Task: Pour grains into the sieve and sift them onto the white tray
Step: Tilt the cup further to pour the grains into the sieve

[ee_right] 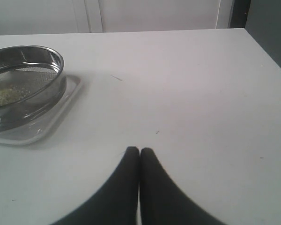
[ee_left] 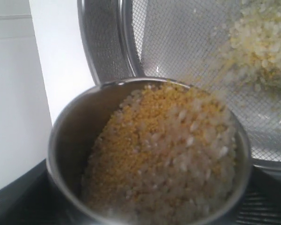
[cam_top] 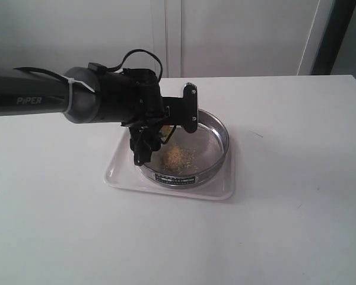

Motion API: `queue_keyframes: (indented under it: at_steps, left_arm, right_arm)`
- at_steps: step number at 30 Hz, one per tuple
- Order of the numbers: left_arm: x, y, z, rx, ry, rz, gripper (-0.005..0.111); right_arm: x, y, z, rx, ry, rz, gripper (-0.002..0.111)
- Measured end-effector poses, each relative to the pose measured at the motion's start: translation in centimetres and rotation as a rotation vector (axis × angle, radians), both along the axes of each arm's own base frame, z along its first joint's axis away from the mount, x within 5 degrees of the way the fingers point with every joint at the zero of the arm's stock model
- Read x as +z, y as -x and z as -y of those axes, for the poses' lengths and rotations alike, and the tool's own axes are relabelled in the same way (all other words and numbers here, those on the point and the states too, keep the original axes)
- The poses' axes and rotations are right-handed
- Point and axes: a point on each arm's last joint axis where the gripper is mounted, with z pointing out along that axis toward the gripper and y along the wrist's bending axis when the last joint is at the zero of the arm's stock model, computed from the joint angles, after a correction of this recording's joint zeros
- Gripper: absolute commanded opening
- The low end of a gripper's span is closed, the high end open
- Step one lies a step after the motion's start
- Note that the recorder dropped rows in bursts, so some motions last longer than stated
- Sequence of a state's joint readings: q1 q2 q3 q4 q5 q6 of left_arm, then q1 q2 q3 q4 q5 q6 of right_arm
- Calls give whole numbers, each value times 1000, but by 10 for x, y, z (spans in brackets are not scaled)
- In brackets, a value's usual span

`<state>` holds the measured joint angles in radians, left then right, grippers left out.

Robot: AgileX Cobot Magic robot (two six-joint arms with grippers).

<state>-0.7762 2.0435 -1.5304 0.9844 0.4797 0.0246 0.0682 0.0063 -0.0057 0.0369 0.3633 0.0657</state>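
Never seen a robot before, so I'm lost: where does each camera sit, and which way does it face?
Exterior view: off the arms, facing across the table; shows the left arm and left gripper over the sieve on the white tray.
Left wrist view: on the left wrist, looking into the steel cup of grains; dark gripper edges show.
Right wrist view: on the right wrist, low, facing across the table; right gripper shut.
Shared: all three see the sieve.
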Motion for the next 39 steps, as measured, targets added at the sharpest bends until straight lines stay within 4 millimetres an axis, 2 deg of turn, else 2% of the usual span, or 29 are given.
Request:
queue_keyframes:
  at_steps: [5, 39]
  left_arm:
    - [-6, -1, -1, -1, -38, -13, 0]
    - [-6, -1, -3, -18, -102, -16, 0]
  right_arm:
    - [0, 0, 0, 0, 0, 0, 0]
    - [0, 0, 0, 0, 0, 0, 0]
